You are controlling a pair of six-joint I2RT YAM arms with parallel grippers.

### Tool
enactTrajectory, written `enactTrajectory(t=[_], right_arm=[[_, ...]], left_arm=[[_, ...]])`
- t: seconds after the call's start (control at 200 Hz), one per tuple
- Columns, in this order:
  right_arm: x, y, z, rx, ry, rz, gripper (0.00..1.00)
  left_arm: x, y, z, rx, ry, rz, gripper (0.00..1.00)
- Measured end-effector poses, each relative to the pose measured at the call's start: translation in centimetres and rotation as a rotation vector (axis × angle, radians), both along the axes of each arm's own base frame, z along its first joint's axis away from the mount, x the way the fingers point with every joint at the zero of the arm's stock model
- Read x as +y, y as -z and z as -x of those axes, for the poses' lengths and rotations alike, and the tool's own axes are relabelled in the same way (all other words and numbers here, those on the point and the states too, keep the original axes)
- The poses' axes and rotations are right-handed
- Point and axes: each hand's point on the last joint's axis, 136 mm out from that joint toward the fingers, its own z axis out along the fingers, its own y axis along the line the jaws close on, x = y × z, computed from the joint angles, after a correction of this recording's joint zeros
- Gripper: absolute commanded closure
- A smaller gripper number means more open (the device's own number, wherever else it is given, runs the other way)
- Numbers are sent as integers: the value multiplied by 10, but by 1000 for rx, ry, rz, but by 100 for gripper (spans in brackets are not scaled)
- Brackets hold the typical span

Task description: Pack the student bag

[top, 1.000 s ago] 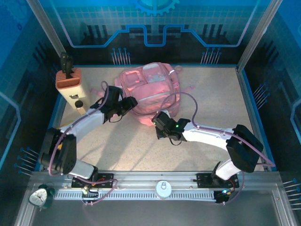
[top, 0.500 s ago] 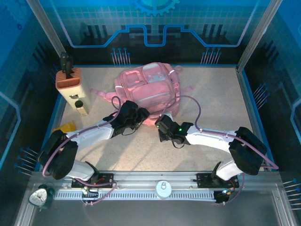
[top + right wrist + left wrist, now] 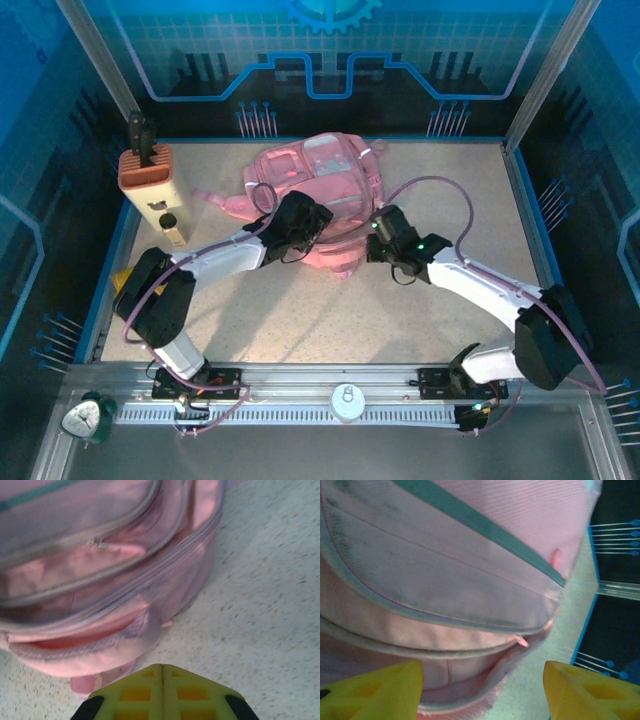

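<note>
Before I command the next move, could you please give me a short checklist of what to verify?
1. Left tool open: ok.
2. Right tool shut and empty: ok.
3. Student bag lying on the table, front pockets up: ok.
4. Main zipper opened wide enough for packing: cannot tell.
5. Both tools at the bag's near edge, one on each side: ok.
6. Brown holder and cream bottle packed: not ok, they stand outside the bag by the table's left edge.

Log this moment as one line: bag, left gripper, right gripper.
student bag lying on table | left gripper open at its near edge | right gripper shut, empty, beside it
</note>
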Motion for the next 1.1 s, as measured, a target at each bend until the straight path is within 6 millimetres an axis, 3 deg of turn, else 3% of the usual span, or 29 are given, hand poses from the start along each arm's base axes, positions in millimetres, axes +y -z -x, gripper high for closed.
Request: enactTrajectory(t=[0.13,0.275,0.385,0.57,0.775,1.101], right_arm=[[-13,-6,-7,-8,19,-18,100],[-13,-8,-9,-2,-4,-29,98],[-9,-10,-10,-2,-28,-37,90],[3,-6,-15,8,-92,-41,75],[26,-5,-26,11,-199,-56,58],[59,2,-45,-12,-337,-33,39]], left_arm=[[-1,14,-10,46,-46,-25,35],[0,15,-25,59,-101,-55,36],[2,18,-29,80,-124,-85,48],[9,30,-32,120,-150,-98,79],[18,19,-38,90,-159,-66,97],[48,-6,-17,69,-146,20,100]])
